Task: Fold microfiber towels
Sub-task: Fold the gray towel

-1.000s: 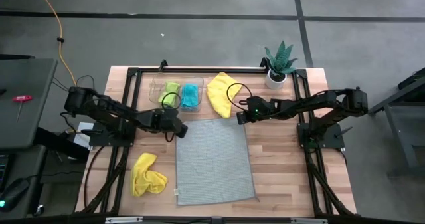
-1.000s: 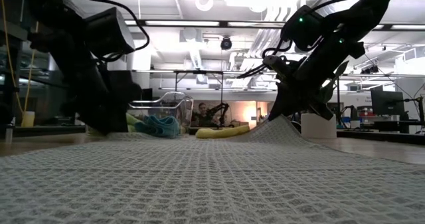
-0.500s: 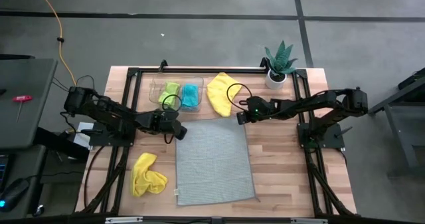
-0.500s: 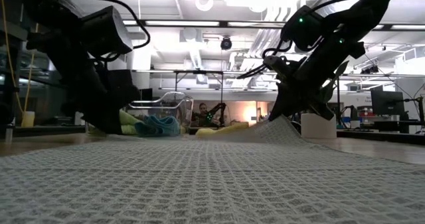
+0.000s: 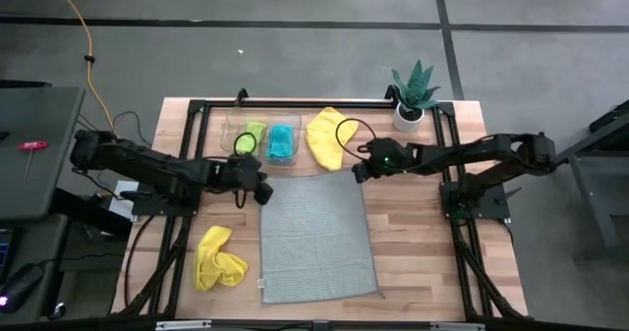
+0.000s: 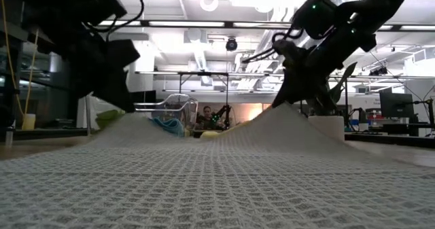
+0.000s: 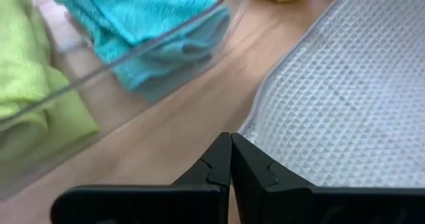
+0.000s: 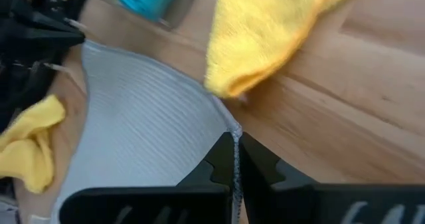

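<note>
Both far corners of the grey towel [image 5: 316, 235] now stand raised off the worktop [image 5: 413, 252], where a second ago only the right one was lifted and the left arm was just reaching its corner. In the low view the cloth rises in two peaks under the arms.

The left gripper [image 5: 261, 189] has its fingers [image 7: 219, 164] closed on the towel's far left corner; the right gripper [image 5: 360, 172] has its fingers [image 8: 226, 161] pinched shut on the far right corner.

First fold, I judge: next both corners need carrying together toward the near edge, level and in step.

A yellow towel [image 5: 325, 138] lies just beyond the right gripper, another yellow one [image 5: 218, 257] crumpled at the near left. Teal [image 5: 282, 141] and lime towels [image 5: 252, 137] sit in the clear tray [image 5: 233, 128].
</note>
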Tool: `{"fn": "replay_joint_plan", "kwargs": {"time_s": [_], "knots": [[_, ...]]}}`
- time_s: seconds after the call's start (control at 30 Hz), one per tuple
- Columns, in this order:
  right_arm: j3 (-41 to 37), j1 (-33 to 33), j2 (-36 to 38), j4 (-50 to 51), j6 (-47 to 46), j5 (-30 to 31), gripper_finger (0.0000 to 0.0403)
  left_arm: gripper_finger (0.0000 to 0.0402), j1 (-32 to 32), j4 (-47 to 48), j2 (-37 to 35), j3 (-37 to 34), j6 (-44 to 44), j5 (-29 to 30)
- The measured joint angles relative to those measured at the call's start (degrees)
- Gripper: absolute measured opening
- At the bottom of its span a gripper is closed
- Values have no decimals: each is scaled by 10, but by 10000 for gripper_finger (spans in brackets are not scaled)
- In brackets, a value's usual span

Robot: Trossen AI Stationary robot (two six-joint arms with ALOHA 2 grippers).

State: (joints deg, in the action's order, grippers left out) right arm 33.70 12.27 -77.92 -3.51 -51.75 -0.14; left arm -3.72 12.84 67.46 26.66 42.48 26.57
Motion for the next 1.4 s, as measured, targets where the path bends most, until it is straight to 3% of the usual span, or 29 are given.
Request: {"fn": "replay_joint_plan", "kwargs": {"time_s": [0.2, 0.43, 0.73, 0.93, 1.07, 1.4], "knots": [[0, 21, 27, 9, 28, -19, 0, 0, -34, 1, -41, 2, -53, -7], [3, 35, 43, 10, 57, -14, 0, 0, -77, 37, -55, 66, -172, -5], [99, 7, 45, 151, 151, -12, 0, 0, -89, 128, -56, 163, -295, -7], [120, -9, 45, 214, 158, -3, 0, 4, -87, 149, -49, 165, -232, -75], [119, -19, 45, 218, 158, -4, 0, 22, -63, 150, -35, 148, -195, -80], [118, -27, 45, 215, 169, -14, 0, 131, 9, 111, -20, 71, -109, -68]]}}
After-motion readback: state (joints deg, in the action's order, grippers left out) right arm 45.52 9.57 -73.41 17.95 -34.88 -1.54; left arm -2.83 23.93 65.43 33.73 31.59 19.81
